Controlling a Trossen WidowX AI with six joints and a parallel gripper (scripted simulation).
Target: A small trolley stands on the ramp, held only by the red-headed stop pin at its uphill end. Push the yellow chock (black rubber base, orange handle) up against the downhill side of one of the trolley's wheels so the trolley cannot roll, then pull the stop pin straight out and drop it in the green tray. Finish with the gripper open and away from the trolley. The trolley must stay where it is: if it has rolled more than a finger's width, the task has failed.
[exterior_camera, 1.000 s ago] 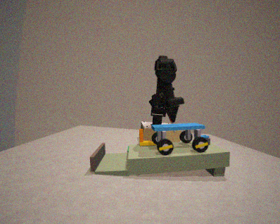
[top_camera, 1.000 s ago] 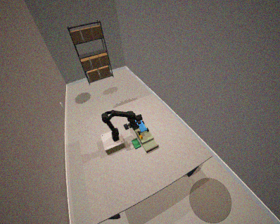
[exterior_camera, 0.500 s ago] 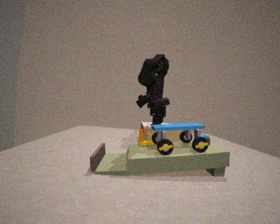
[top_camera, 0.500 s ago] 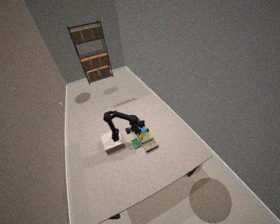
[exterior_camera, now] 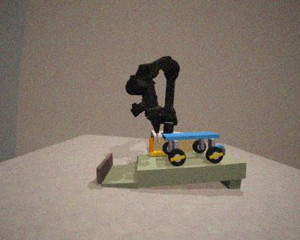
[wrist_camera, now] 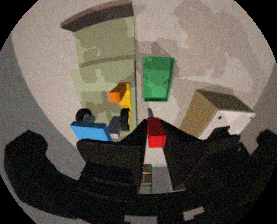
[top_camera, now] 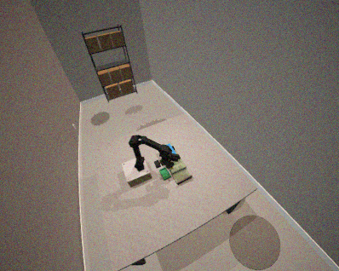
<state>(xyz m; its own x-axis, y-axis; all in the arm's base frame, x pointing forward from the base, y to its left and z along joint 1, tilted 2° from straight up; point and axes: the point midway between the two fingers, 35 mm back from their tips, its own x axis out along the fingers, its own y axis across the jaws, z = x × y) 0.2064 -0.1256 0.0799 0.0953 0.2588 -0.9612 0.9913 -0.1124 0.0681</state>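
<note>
Closest to us in the wrist view, our gripper (wrist_camera: 150,137) has its dark fingers clamped on the red-headed stop pin (wrist_camera: 154,133), whose red head sits between them with a grey shaft pointing away from the camera. Just beyond the fingertips we see the blue corner of the trolley (wrist_camera: 89,131) at lower left and the yellow chock (wrist_camera: 124,96) with its orange handle beside it. Farther out lies the green tray (wrist_camera: 157,76), and left of it the pale green ramp (wrist_camera: 105,46) stretches away to a dark strip at its far end.

From the exterior view we see the trolley (exterior_camera: 191,136) standing on the ramp (exterior_camera: 190,167), with the gripper just above its left end. Across the room stands a shelf rack (top_camera: 93,60) holding cardboard boxes.
</note>
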